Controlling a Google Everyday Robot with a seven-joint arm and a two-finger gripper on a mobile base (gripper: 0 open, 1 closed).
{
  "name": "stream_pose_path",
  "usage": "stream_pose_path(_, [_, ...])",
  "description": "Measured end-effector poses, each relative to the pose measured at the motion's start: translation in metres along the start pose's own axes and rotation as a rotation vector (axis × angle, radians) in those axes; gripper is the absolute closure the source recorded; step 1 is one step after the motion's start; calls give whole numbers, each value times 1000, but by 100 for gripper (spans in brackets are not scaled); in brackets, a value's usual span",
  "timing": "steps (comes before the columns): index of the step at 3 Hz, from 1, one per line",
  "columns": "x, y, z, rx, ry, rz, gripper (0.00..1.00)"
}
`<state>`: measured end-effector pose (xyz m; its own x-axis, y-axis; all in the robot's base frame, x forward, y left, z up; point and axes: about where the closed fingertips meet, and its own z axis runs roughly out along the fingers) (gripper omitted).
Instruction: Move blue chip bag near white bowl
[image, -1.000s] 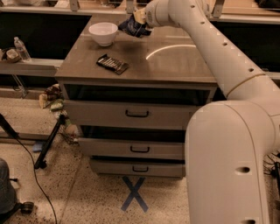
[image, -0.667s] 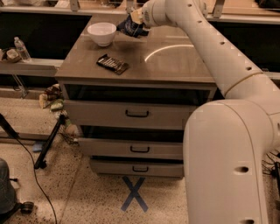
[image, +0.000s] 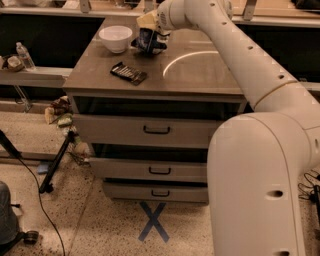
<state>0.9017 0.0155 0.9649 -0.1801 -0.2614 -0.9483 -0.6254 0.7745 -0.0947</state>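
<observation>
The white bowl (image: 115, 38) stands at the back left of the grey cabinet top (image: 200, 75). The blue chip bag (image: 149, 41), dark blue and crumpled, is just right of the bowl, low over the top. My gripper (image: 150, 30) comes in from the right at the end of the long white arm and is opening at the top of the bag. The bag's lower edge is close to the surface; I cannot tell if it touches.
A flat dark packet with light stripes (image: 129, 73) lies on the front left of the top. Drawers (image: 157, 131) face front below. A water bottle (image: 24, 56) stands on a low shelf at left. Cables and a stand leg (image: 55, 162) lie on the floor left.
The gripper has carried the bag a little left.
</observation>
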Motion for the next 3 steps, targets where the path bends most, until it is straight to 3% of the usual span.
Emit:
stream_pose_path(1, [-3, 8, 1, -20, -6, -2, 0])
stream_pose_path(2, [-3, 9, -8, -32, -21, 15, 0])
stream_pose_path(3, [6, -18, -43, 27, -27, 32, 0])
